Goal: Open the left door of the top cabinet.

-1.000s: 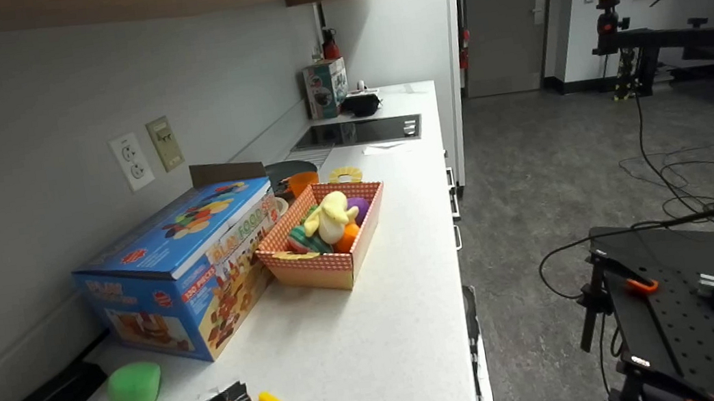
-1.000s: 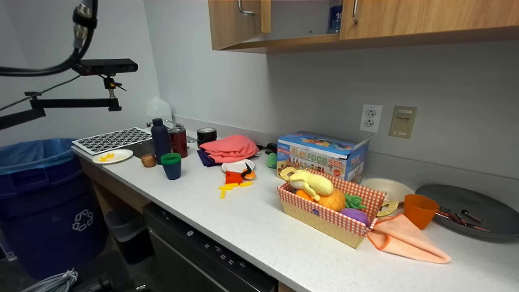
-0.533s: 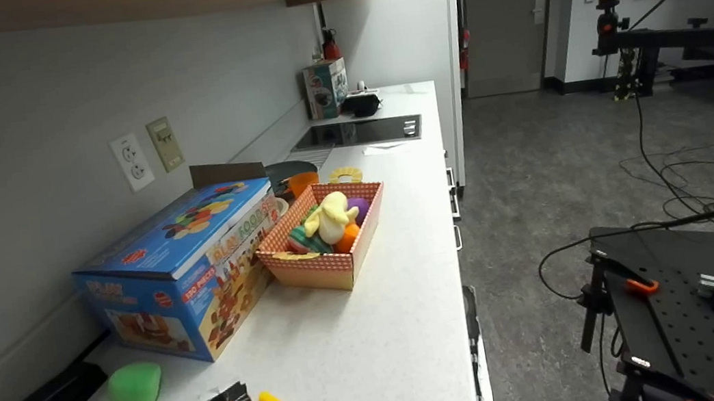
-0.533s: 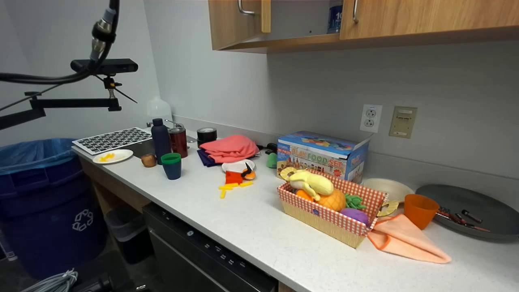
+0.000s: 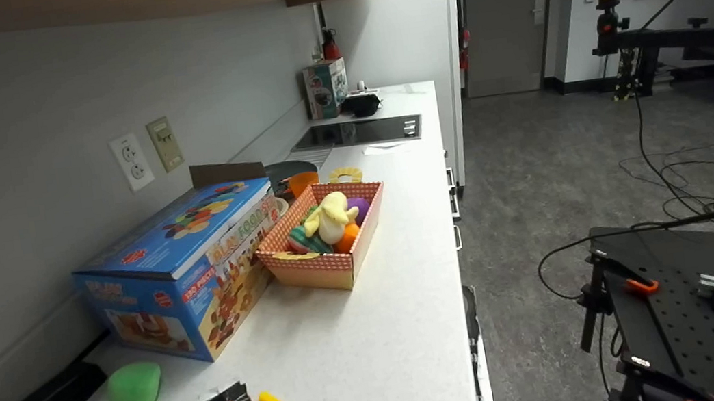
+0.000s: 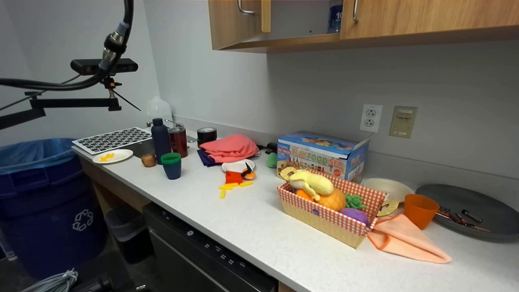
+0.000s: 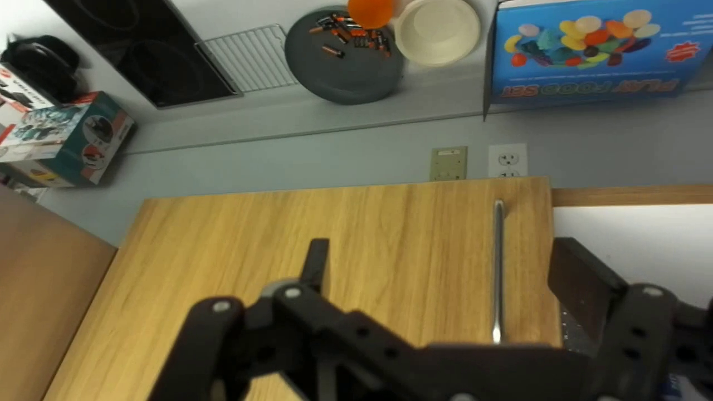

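Observation:
The top cabinet's left door (image 6: 233, 26) stands partly open, swung outward, with a metal handle (image 6: 246, 10) near its free edge. The right door (image 6: 425, 18) looks closed and has its own handle (image 6: 355, 11). The wrist view is upside down and shows the right door (image 7: 401, 239) with its upright bar handle (image 7: 498, 267). My gripper (image 7: 443, 250) is open and empty before this door. The handle lies between the fingers in the picture, nearer the right finger, which overlaps the door's edge and the open cabinet. The depth gap is unclear. The exterior views do not show the gripper.
A bottle (image 6: 335, 18) stands inside the cabinet. On the counter (image 6: 211, 211) below are a play food box (image 6: 320, 158), a basket (image 6: 320, 225) of toy fruit, cups and a dark plate (image 6: 498, 215). Arm cables (image 6: 111, 48) hang at the upper left, before a camera mount (image 6: 73, 103).
The arm's cable has moved right and slightly down in an exterior view, and further into the upper right corner of an exterior view. The cabinet doors look unchanged.

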